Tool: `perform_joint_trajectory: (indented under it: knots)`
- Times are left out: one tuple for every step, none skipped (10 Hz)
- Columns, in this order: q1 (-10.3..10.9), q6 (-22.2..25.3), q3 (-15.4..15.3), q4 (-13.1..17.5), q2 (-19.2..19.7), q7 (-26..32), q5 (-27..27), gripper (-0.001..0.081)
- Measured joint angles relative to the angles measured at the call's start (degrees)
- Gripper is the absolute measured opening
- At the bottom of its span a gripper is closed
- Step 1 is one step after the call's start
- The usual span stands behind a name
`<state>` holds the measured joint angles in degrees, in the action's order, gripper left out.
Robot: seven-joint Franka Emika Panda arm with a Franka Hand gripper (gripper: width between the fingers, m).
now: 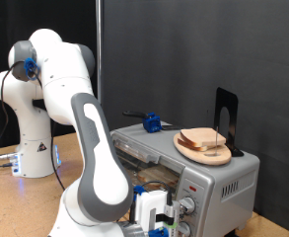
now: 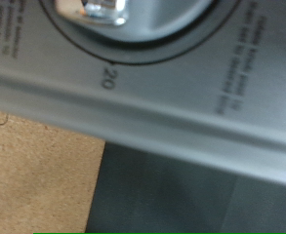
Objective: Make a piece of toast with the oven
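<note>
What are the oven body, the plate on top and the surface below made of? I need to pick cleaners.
The oven looks like brushed silver-grey metal with a dull sheen. The plate under the bread seems to be pale wood. The table looks like tan particle board, speckled.

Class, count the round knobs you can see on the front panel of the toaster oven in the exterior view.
2 knobs, stacked on the oven's front panel at the exterior view's bottom, beside the hand. The hand and arm may hide others.
</note>
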<state>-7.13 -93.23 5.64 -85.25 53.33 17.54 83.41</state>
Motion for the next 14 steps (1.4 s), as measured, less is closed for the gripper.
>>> perform_joint_trajectory:
  knots:
    - [-0.47,1.06,0.15,0.32,-0.53,-0.46,-0.31,0.0806]
    - [-1.0,2.18,0.25,0.42,-0.99,-0.52,-0.35,0.0806]
    - [-1.55,3.52,0.26,0.66,-1.46,-0.92,-0.35,0.0667]
    - [-1.96,4.19,0.28,0.71,-2.08,-1.49,-0.35,0.0472]
    - [-2.24,4.45,0.3,0.71,-2.58,-1.89,-0.35,0.0472]
    - [-2.38,4.48,0.31,0.74,-2.8,-2.27,-0.34,0.032]
    - [-2.46,4.47,0.35,0.79,-2.86,-2.95,-0.32,0.0182]
    - [-2.56,4.45,0.41,0.91,-2.88,-3.76,-0.31,0.0182]
    - [-2.69,4.39,0.52,1.02,-2.88,-4.7,-0.31,0.0061]
    - [-2.72,4.32,0.75,1.06,-2.88,-6.01,-0.4,0.0061]
    - [-2.68,3.98,1.05,1.06,-2.88,-6.71,-0.49,0.0011]
    - [-2.62,2.77,1.16,1.0,-2.88,-6.14,-0.48,0.0011]
    - [-2.48,1.37,1.15,0.84,-2.88,-4.71,-0.45,0.0005]
    - [-2.33,0.53,1.11,0.66,-2.86,-3.59,-0.45,0.0005]
